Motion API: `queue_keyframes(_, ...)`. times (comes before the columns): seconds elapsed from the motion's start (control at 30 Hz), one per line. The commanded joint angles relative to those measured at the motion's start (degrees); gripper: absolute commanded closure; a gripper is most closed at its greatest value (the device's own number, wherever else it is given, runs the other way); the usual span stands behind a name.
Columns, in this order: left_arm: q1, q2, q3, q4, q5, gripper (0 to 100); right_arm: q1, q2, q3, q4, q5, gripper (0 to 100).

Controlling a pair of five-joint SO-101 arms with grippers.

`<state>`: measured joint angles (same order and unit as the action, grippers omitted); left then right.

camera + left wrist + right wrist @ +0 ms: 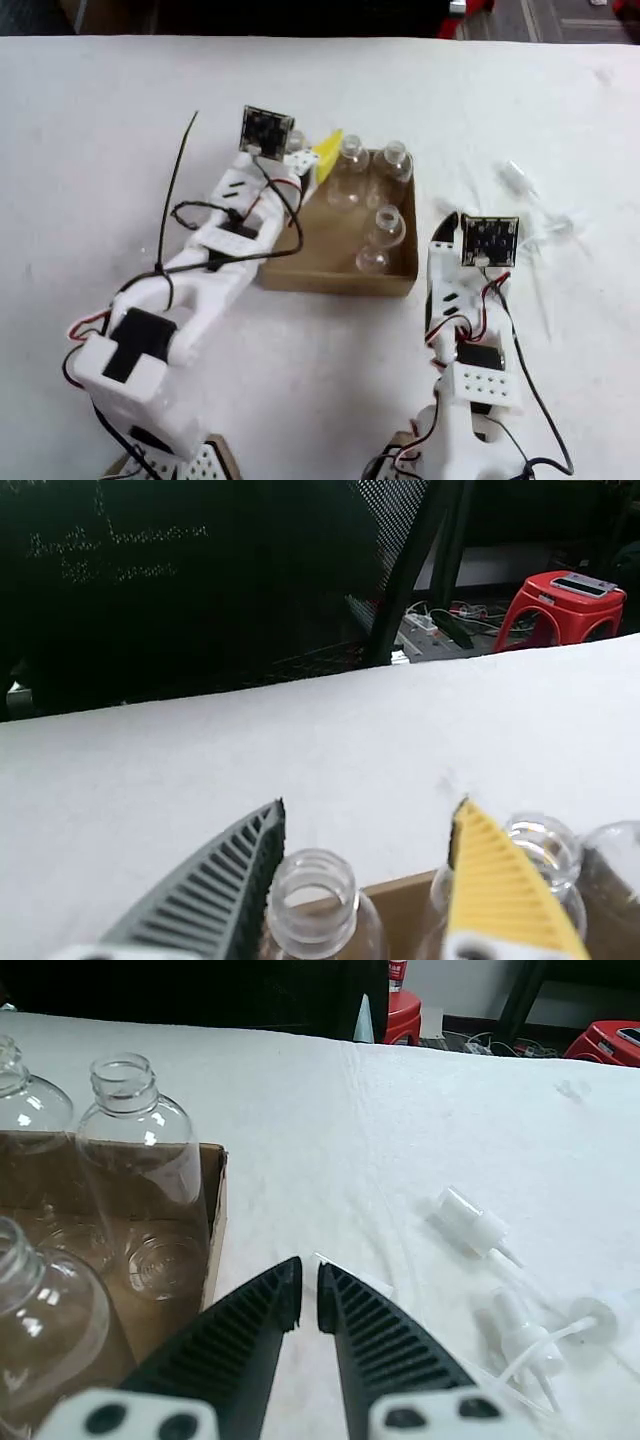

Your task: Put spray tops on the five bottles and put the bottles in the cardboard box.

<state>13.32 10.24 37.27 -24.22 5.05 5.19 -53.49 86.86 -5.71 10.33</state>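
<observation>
Loose on the table, well apart from the cardboard box: spray tops, none yet on the bottles. Nearest one at about 2 o'clock from the right gripper in the high view, long axis roughly 10-to-4. Right jaws all but closed, empty. Bottles upright and uncapped in the box, at 9 o'clock. Left gripper spread wide astride one bottle neck, not gripping. Probably a right-arm pickup, far nearer.

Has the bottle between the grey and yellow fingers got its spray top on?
Off. The bottle has a bare, open neck; spray tops lie loose on the table.
</observation>
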Motion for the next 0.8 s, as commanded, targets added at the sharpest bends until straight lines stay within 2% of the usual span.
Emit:
queue_keyframes(0.0,-0.4,-14.0,1.9,4.0,3.6,76,-0.3,0.2,-2.0,-1.6,0.7,97.8)
queue_keyframes(0.2,-2.7,-32.4,3.8,19.5,4.2,75,-0.3,0.2,-2.1,-1.6,0.7,97.8)
queue_keyframes(0.33,-8.1,-42.3,3.9,29.9,4.2,76,-0.3,0.2,-2.1,-1.6,0.7,97.8)
queue_keyframes(0.6,-24.6,-65.1,3.7,70.9,3.8,75,-0.2,0.2,-2.1,-1.6,0.7,97.8)
queue_keyframes(0.77,-33.6,-76.7,5.2,88.7,4.2,75,-0.2,0.1,-2.1,-1.5,0.7,97.8)
